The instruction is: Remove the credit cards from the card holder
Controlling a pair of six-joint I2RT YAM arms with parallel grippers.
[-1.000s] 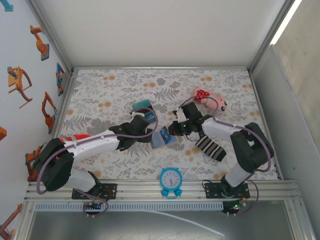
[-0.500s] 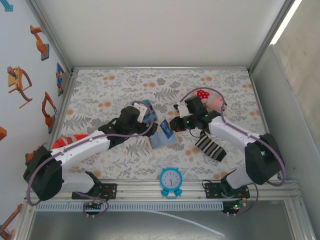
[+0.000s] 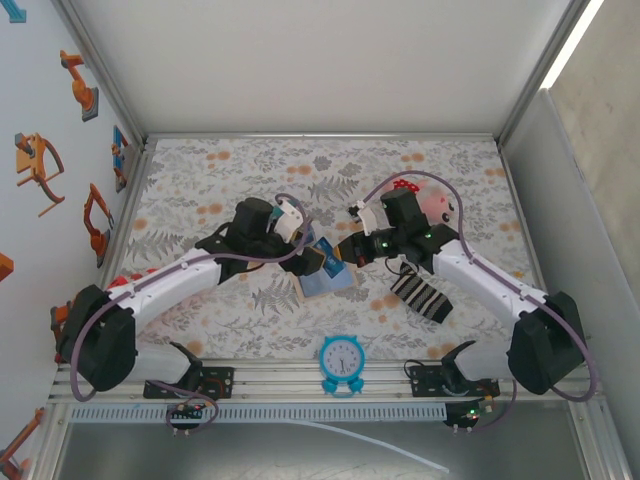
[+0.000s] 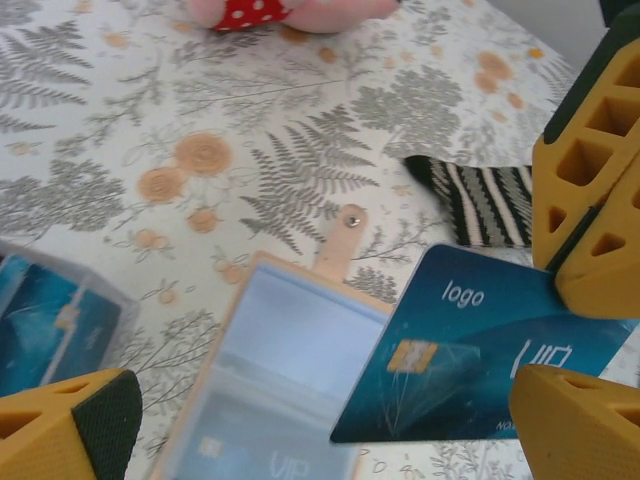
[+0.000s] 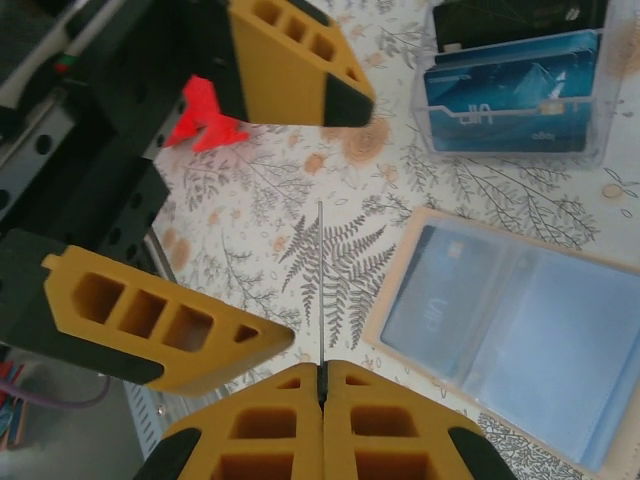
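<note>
Right tool (image 5: 320, 372) is clamped shut on the edge of a blue credit card (image 4: 470, 360), held above the worktop (image 4: 300, 150). Left tool (image 4: 325, 405) is spread wide on either side of it. Below, the card holder (image 4: 290, 330) is laid open, a second card (image 5: 450, 290) tucked inside.

Both arms reach inward; left pincer (image 4: 325, 430) gapes wide; right pincer (image 5: 322, 385) clamped.

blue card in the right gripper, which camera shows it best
Left wrist: the blue card faces that camera, logo and chip clear. Right wrist sees it edge-on, a thin line from the shut right gripper. Top external gives a small blue patch.
</note>
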